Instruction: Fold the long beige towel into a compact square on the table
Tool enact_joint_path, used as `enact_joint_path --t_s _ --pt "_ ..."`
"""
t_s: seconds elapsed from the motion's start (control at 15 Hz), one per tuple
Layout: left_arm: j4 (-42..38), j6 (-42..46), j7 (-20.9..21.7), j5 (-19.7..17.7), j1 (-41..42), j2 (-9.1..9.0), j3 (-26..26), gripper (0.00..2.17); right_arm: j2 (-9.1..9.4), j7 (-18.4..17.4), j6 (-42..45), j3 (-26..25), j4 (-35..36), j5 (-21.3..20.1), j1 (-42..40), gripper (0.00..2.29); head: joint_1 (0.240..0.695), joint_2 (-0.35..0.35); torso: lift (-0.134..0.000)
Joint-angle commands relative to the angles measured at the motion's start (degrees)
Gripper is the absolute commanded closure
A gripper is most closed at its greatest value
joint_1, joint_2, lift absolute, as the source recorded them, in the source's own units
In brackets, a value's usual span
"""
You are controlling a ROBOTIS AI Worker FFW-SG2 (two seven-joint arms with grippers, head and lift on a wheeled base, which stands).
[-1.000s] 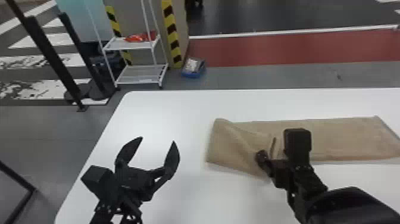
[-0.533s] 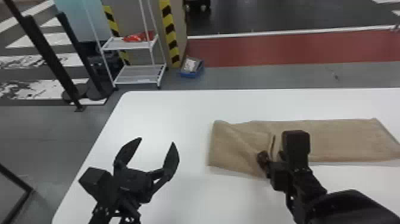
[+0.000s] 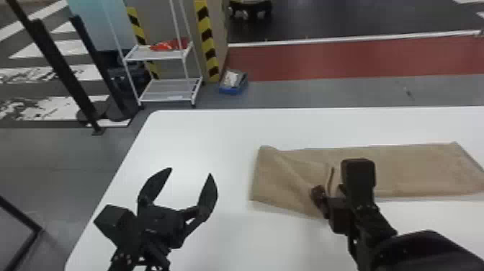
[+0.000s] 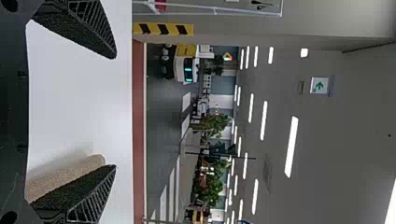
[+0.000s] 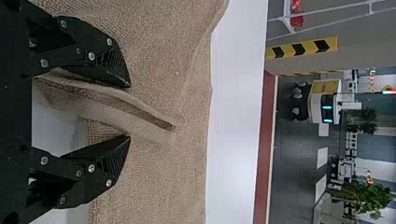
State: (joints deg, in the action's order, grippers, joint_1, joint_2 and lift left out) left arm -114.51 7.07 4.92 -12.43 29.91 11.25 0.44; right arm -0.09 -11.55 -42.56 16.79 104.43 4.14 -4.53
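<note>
Your towel (image 3: 414,169) lies lengthwise on the worktop (image 3: 223,144), with a loose, creased flap over its left part, slanting out past the towel's near edge. Your right tool (image 3: 329,192) is at the towel's near side, over that flap — its fingers are about half open, and the right wrist view shows a raised double ridge of cloth running between them. Your left tool (image 3: 191,172) is left of the towel, well apart from it — wide open, and empty.
</note>
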Motion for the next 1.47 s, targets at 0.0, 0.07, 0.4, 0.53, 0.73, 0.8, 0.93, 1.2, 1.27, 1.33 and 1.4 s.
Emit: enact_joint_path --t_s 0.0,0.07,0.4,0.53,0.73,0.8,0.93,1.2,1.27,1.33,1.4 --pt "-0.3 0.0 0.0 0.0 0.2 0.00 0.0 0.03 0.14 0.0 -0.5 0.0 0.2 0.0 0.0 0.70 0.695 0.166 -0.123" --pt "-0.3 0.0 0.0 0.0 0.3 0.00 0.0 0.03 0.14 0.0 -0.5 0.1 0.3 0.1 -0.2 0.70 0.695 0.166 -0.123" --pt "-1.0 0.0 0.0 0.2 0.9 0.00 -0.1 0.03 0.14 -0.1 -0.5 0.5 2.4 -0.4 -0.8 0.69 0.695 0.167 -0.123" --pt "-1.2 0.0 0.0 0.2 1.0 0.00 -0.1 0.03 0.14 -0.1 -1.2 0.9 2.4 -0.8 -0.9 0.69 0.695 0.170 -0.123" --pt "-1.3 0.0 0.0 0.2 1.5 0.00 -0.2 0.04 0.14 -0.1 -1.5 1.1 2.4 -1.1 -0.7 0.74 0.695 0.172 -0.123" --pt "-1.4 0.0 0.0 0.2 1.6 0.00 -0.1 0.04 0.14 0.0 -1.5 1.1 2.4 -1.1 -0.7 0.89 0.695 0.172 -0.123" --pt "-1.6 0.0 0.0 0.2 1.8 0.00 -0.1 0.04 0.14 0.2 -1.5 1.1 2.4 -1.1 -0.7 0.94 0.695 0.172 -0.123" --pt "-1.6 0.0 0.0 0.2 2.0 0.00 -0.1 0.04 0.14 0.4 -0.6 1.4 2.4 -1.7 -0.7 1.03 0.695 0.176 -0.123" --pt "-1.6 0.0 0.0 0.2 2.0 0.00 0.0 0.04 0.14 0.5 0.8 1.6 2.4 -1.8 -0.7 1.03 0.695 0.176 -0.123" --pt "-1.6 0.0 0.0 0.2 2.0 0.00 0.1 0.04 0.14 0.8 2.3 1.6 2.4 -1.8 -1.0 1.03 0.695 0.176 -0.123" --pt "-1.6 0.0 0.0 0.2 2.0 0.00 0.2 0.04 0.14 1.4 2.9 1.4 3.0 -1.5 -1.1 1.03 0.695 0.178 -0.123"
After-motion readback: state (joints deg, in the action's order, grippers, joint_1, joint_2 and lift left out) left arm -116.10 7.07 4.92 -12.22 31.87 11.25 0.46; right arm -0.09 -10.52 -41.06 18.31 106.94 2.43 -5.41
